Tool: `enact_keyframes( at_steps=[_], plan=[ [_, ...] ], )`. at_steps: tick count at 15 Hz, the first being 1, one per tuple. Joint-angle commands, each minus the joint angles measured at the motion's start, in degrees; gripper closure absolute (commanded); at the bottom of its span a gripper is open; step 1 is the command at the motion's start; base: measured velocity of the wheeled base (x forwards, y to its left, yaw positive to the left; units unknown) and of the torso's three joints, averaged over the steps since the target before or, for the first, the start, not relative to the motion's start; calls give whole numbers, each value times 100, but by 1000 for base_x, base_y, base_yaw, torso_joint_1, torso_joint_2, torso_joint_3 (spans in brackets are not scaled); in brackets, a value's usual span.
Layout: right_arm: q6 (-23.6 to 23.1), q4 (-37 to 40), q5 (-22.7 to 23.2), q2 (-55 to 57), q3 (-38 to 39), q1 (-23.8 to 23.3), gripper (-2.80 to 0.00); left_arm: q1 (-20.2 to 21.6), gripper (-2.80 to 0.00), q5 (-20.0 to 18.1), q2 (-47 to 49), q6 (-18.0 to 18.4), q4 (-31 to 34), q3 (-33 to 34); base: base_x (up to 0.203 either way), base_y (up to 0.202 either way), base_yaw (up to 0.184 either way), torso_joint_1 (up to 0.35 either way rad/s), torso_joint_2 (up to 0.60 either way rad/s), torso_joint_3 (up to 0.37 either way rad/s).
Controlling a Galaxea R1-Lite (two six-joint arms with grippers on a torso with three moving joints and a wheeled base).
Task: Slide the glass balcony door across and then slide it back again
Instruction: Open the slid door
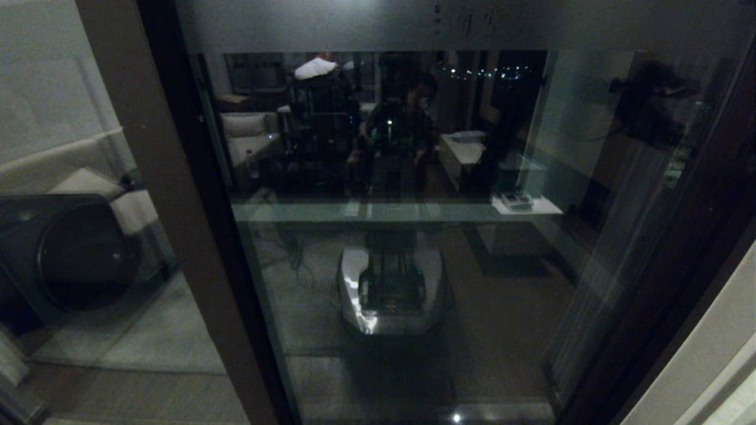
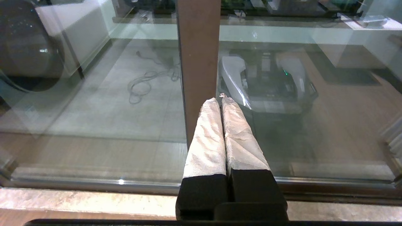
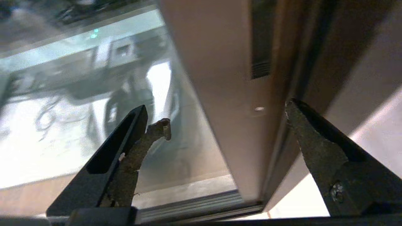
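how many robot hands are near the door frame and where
2: the left hand, fingers together, tips at the brown upright stile; the right hand, open, straddling the glass balcony door stile.

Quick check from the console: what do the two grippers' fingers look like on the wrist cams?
The left gripper has two long tapering fingers wrapped in wrinkled whitish tape, on squared black bases. The right gripper has black, wedge-shaped fingers with rough, worn grey pads; the other finger's pad is frayed and curling off at the tip. No cables or markings show.

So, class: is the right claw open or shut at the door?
Open. The right claw has its fingers spread wide, one on each side of the door stile's edge.
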Motion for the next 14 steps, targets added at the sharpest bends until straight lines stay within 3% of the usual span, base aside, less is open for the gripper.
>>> enact_keyframes(
  at_steps=[1, 5, 9, 14],
  plan=[
    [4, 4, 62, 13, 17, 60, -280, 0, 0, 2, -1, 1, 9, 1, 0, 0, 0, 0, 0, 0],
    [4, -51, 79, 56, 37, 313, -280, 0, 0, 2, -1, 1, 8, 1, 0, 0, 0, 0, 0, 0],
    [8, -684, 5, 347, -23, 326, -280, 0, 0, 2, -1, 1, 9, 1, 0, 0, 0, 0, 0, 0],
    [-4, -769, -70, 479, -95, 324, -280, 0, 0, 2, -1, 1, 9, 1, 0, 0, 0, 0, 0, 0]
  ],
)
